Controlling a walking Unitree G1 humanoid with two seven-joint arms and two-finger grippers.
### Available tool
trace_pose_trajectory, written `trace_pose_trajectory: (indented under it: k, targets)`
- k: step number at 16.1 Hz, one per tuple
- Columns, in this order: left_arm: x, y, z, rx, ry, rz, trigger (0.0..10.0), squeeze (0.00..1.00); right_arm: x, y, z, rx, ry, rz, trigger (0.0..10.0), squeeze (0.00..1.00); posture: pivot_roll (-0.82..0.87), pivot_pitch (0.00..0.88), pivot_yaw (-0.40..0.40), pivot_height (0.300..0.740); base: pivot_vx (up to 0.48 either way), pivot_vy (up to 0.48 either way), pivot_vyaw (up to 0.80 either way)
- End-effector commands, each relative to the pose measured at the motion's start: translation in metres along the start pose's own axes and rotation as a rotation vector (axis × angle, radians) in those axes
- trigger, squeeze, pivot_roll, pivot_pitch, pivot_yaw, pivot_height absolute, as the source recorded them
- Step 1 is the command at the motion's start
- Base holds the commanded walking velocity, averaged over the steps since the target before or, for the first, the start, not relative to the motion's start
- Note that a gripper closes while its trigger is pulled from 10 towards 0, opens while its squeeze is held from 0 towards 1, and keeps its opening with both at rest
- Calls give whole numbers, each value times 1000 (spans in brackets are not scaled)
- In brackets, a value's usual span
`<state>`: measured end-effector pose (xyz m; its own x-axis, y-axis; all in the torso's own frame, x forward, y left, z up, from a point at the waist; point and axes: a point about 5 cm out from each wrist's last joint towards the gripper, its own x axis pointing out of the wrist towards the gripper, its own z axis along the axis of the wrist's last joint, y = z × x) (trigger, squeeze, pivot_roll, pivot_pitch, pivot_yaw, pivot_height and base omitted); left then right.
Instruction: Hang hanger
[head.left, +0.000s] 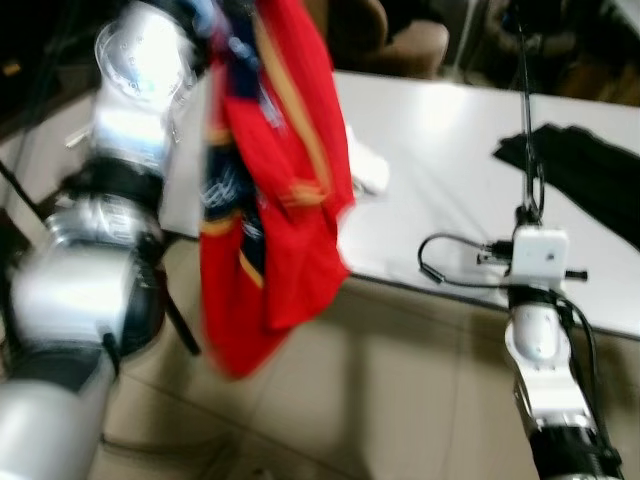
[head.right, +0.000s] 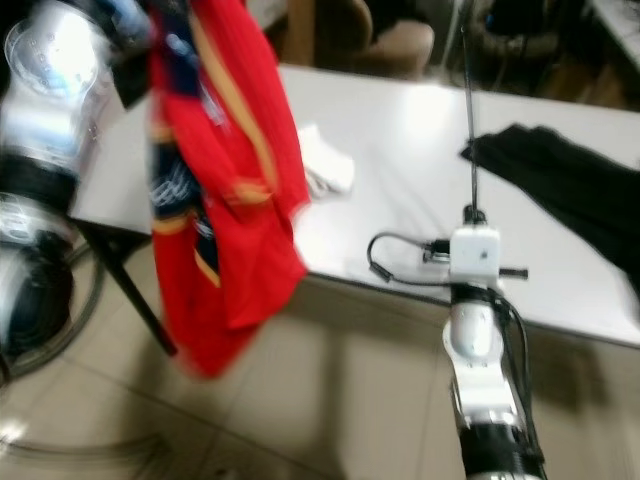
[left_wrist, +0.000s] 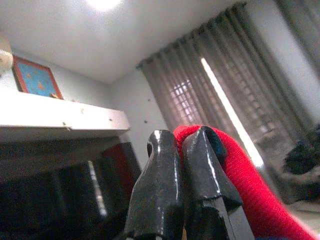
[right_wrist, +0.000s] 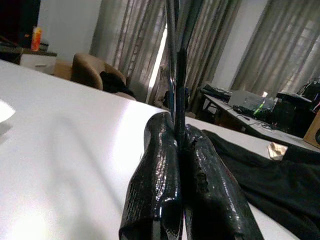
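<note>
Fabric first: pinching a fold of the red shirt (head.left: 270, 200) in the left gripper (left_wrist: 181, 145), fingers closed tight on the cloth, holding it up high at the robot's left, out in front of the white table (head.left: 440, 170) and over the tiled floor. Letting it dangle long and loose. Judging it soft, light and floppy, likely to swing and slide, so wanting a grip at the collar or shoulder seam rather than on a stray fold.

Clamping a thin dark rod (head.left: 528, 130) in the right gripper (right_wrist: 180, 127), fingers shut on it with no gap, pointing it straight up over the table's near edge. Reading it as stiff, narrow and smooth, possibly part of the hanger, though not telling for sure. Guessing it apt to twist between the pads unless taken low and square.

Not making out a hanger frame inside the shirt through the blur. Noting a black cloth (head.left: 590, 170) and a white cloth (head.left: 365, 170) lying on the table, well apart.
</note>
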<state>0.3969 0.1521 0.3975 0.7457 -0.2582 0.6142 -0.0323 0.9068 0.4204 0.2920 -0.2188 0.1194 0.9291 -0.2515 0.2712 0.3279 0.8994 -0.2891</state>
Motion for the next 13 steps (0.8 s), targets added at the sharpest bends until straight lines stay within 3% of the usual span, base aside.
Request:
trace_pose_trajectory:
  k: [1, 2, 4, 6, 7, 8, 9, 12, 13]
  targets:
    - [16, -14, 16, 52, -7, -40, 10000, 0, -3, -7, -1, 4, 0, -38, 0, 0, -175, 0, 88, 740, 480, 0, 0]
    - [19, -13, 18, 69, 2, -34, 10000, 0, -4, -6, 0, 8, -4, -44, 0, 0, -180, 0, 96, 740, 480, 0, 0]
    - [42, -14, 48, 124, 26, -37, 10000, 0, -9, -6, 13, -7, -76, -77, 0, 0, -225, 0, 128, 740, 480, 0, 0]
    - [57, 1, 89, 246, -24, 79, 10000, 0, -14, -4, 22, -27, -125, -71, 0, 0, -254, 0, 151, 740, 480, 0, 0]
    - [59, 11, 97, 314, -37, 172, 10000, 0, -17, -3, 23, -31, -130, -76, 0, 0, -283, 0, 173, 740, 0, 0, 0]
    - [57, 15, 95, 398, -30, 222, 10000, 0, -20, -5, 22, -28, -119, -92, 0, 0, -294, 0, 184, 740, 0, 0, 0]
    - [55, 13, 86, 419, -8, 219, 10000, 0, -21, -6, 21, -26, -112, -99, 0, 0, -294, 0, 184, 740, 0, 0, 0]
    - [55, 13, 86, 419, -8, 219, 10000, 0, -21, -6, 21, -26, -112, -99, 0, 0, -294, 0, 184, 740, 0, 0, 0]
    - [52, 6, 73, 460, 16, 192, 10000, 0, -22, -7, 19, -25, -105, -103, 0, 0, -297, 0, 188, 740, 0, 0, 0]
